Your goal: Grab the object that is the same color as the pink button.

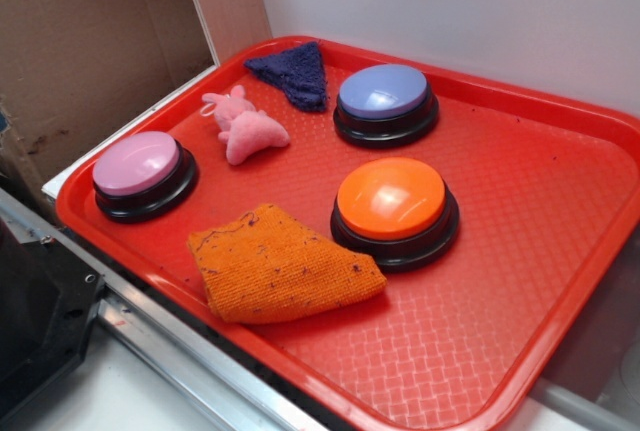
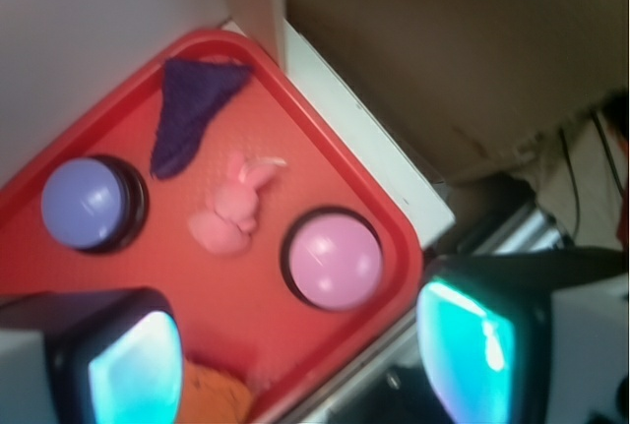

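The gripper (image 2: 295,355) hangs above the tray (image 2: 325,149), its two glowing pads (image 2: 133,370) spread wide apart. Between and beyond them sits the pink button (image 2: 333,259), with the plush (image 2: 231,212) just past it, then the blue cloth (image 2: 187,109) and lavender button (image 2: 84,203) farther left.

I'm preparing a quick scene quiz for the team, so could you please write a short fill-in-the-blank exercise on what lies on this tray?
1. The small fuzzy pink plush toy lies between the pink dome button and the triangular dark ____ cloth.
2. The orange knitted cloth lies beside the round ____ dome button.
3. All the things rest on a ____ plastic tray.
4. The open claw holds ____.

Missing words: blue; orange; red; nothing
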Controlling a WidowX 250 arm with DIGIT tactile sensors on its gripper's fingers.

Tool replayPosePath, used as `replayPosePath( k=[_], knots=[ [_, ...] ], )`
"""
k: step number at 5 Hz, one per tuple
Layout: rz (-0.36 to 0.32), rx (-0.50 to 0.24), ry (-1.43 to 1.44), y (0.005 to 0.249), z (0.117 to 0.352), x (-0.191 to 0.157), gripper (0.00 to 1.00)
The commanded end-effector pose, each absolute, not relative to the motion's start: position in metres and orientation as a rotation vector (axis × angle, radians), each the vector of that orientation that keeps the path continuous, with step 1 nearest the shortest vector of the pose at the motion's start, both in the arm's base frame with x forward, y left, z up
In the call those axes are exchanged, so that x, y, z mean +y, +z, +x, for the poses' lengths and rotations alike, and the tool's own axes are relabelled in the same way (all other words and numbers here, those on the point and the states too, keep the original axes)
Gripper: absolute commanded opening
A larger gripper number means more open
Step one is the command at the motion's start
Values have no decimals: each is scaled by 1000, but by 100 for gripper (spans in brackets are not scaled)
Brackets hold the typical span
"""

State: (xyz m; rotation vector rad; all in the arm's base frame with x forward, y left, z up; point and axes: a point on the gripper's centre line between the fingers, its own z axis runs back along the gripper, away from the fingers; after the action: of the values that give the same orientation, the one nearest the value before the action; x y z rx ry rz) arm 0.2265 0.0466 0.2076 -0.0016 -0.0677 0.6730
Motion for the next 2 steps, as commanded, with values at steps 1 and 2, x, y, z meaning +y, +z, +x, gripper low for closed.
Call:
replayPosePath(
  k=[1,2],
  knots=[
    [-36,17,530,180,273,31,100],
    [-34,111,452,139,284,40,100]
  ],
)
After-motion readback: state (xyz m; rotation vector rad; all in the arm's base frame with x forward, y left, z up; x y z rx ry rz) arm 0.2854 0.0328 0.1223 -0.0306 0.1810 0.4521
